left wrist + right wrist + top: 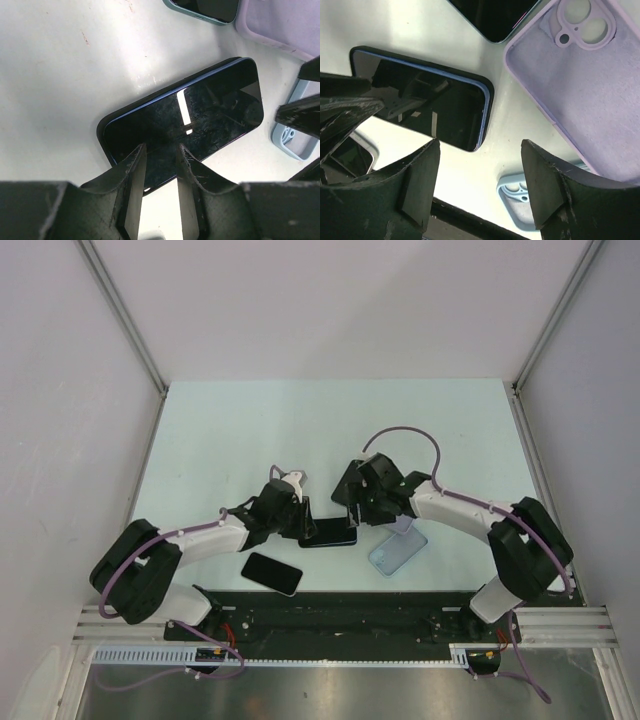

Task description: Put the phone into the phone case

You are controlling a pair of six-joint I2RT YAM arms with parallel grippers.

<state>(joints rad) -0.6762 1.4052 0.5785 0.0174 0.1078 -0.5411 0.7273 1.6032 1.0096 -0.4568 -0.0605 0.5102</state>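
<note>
Table: pale green surface (250, 430); the places below are given relative to the phone.
Phone: a dark-screened phone (328, 533) lies flat, screen up, in the middle of the table between the two arms.
Case: a black rim (101, 134) runs outside the phone's blue edge, so it appears to sit in a black case (how fully it is seated I cannot tell).
Left gripper: the left gripper (161, 150) is over the phone's left end, fingers drawn nearly together with a narrow slit, clamping nothing.
Right gripper: the right gripper (480, 145) is above the table just beside the phone's right end, fingers spread wide, holding nothing.
Lavender case: an empty lavender case (585, 95) lies inside up near the phone's right end.
Light blue case: a light blue case (397, 552) lies right of the phone, nearer the arm bases.
Teal-edged phone: a teal-edged phone (495, 15) lies partly hidden by the right gripper, just beside the lavender case.
Second phone: a second phone (271, 573) lies left of the phone, toward the bases.
</note>
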